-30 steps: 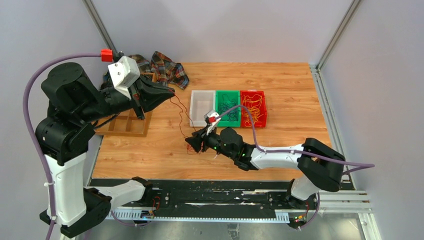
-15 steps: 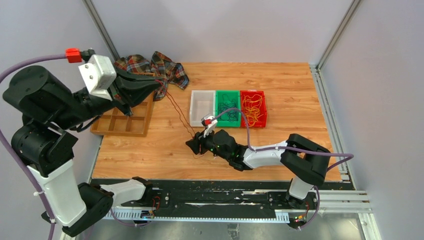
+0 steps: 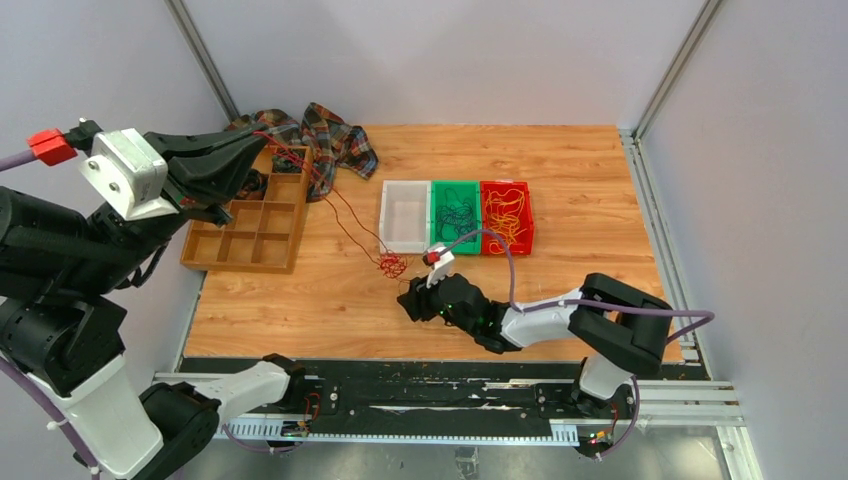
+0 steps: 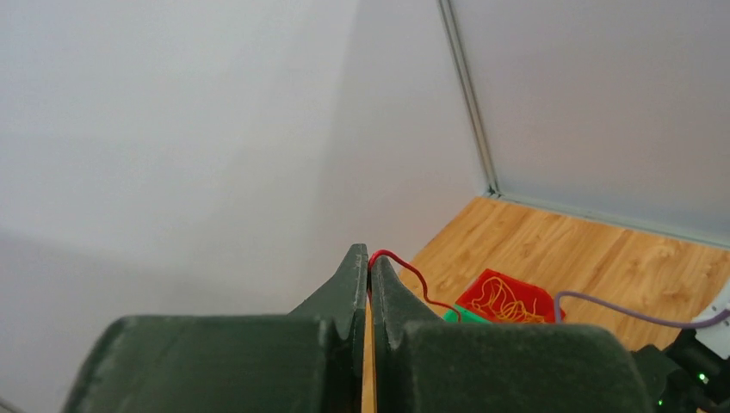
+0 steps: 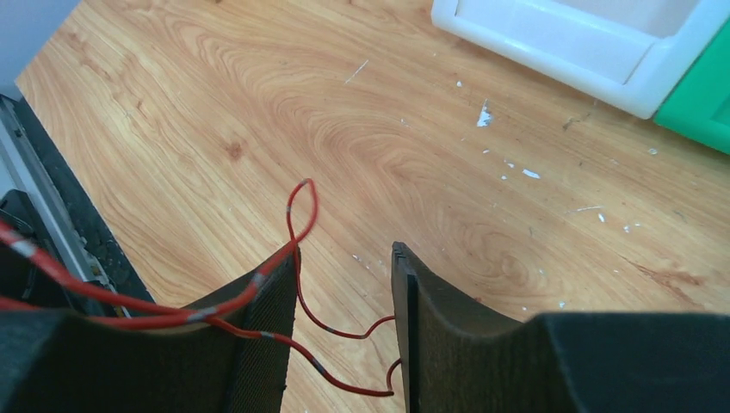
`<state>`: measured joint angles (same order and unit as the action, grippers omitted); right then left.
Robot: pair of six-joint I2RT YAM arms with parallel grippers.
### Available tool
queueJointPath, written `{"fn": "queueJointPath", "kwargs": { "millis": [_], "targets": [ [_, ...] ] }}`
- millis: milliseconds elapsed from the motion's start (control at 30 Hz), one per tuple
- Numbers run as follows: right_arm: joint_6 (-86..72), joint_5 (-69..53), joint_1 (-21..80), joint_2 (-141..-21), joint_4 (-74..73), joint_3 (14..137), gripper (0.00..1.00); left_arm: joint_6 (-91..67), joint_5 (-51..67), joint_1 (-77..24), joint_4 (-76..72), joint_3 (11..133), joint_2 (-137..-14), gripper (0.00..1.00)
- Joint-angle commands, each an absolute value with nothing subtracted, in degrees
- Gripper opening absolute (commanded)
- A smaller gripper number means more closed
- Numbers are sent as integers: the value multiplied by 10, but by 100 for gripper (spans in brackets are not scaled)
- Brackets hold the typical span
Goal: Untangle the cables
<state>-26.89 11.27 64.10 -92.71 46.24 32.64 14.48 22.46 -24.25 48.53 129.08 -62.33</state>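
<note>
Jaws on the left gripper (image 4: 368, 258) are pressing tightly together, pinching the red cable (image 4: 396, 255) right at their tips. In the overhead view this gripper (image 3: 262, 140) is hanging high above the far left corner of the desk (image 3: 580, 180), over the wooden divider tray (image 3: 250, 235) and near the plaid cloth (image 3: 325, 135). The red cable (image 3: 340, 205) is running from those tips down across the desk to a small red tangle (image 3: 392, 265) lying just in front of the white bin (image 3: 403, 215).

The right gripper (image 3: 410, 300) is sitting low over the desk just beside that tangle. Its jaws are standing about half apart and are clamping nothing. Loose loops of the red cable (image 5: 315, 206) are passing through the gap between them and draping over the left-hand finger (image 5: 258, 344).

Dark cables (image 3: 455, 212) are lying in the green bin (image 3: 437, 243), and yellow-orange cables (image 3: 505, 212) are lying in the red bin (image 3: 527, 240).
</note>
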Motion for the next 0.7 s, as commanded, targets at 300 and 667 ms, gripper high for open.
{"fn": "queueJointPath", "kwargs": {
  "millis": [300, 667],
  "targets": [
    [-328, 180, 639, -737, 400, 262, 1, 240, 125, -244, 470, 1191, -603, 0],
    [-464, 308, 637, -422, 62, 192, 1, 518, -143, -242, 319, 1037, -590, 1]
  ]
}}
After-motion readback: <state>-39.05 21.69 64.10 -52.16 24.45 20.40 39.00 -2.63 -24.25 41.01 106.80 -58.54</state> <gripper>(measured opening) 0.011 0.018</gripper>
